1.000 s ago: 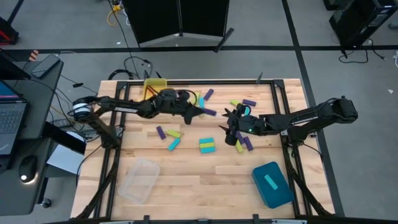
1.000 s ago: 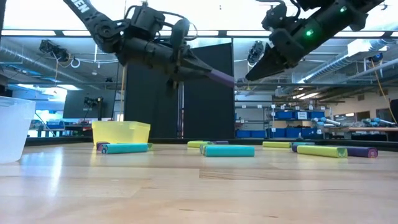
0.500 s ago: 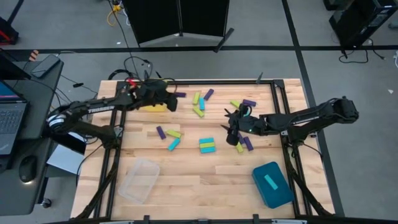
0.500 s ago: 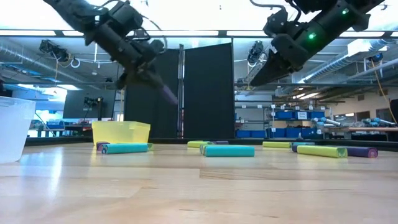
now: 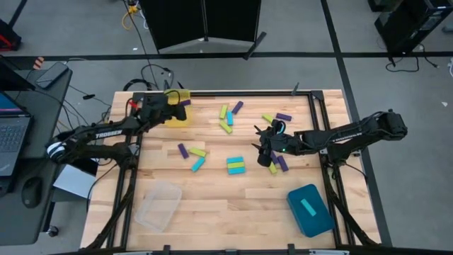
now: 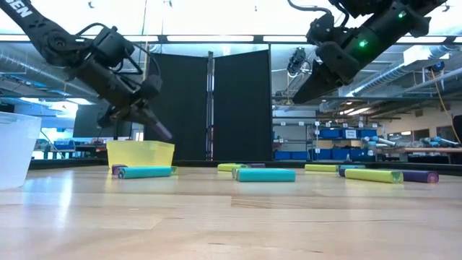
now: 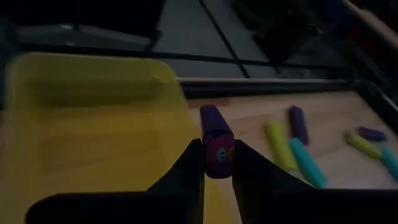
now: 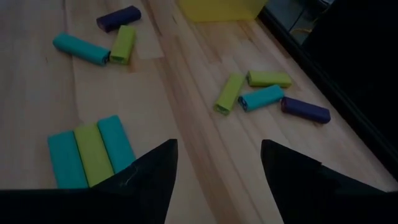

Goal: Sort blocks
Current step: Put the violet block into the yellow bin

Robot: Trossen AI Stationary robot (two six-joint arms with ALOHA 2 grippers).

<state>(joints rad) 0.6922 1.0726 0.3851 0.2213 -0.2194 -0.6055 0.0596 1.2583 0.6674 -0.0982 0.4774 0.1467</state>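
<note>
While the left gripper (image 5: 177,108) is clamping a purple block (image 7: 215,140) above the yellow bin (image 5: 178,116) at the table's far edge, the right gripper (image 5: 260,144) is hanging with its fingers spread wide over loose blocks (image 5: 235,165) scattered mid-table.

I see a table (image 5: 212,212) of pale planked wood with a smooth, faintly glossy finish. The blocks (image 8: 93,155) look like matt plastic. The yellow bin (image 6: 141,153) is translucent plastic, the clear bin (image 5: 157,205) thin see-through plastic, the teal bin (image 5: 311,212) opaque.
</note>
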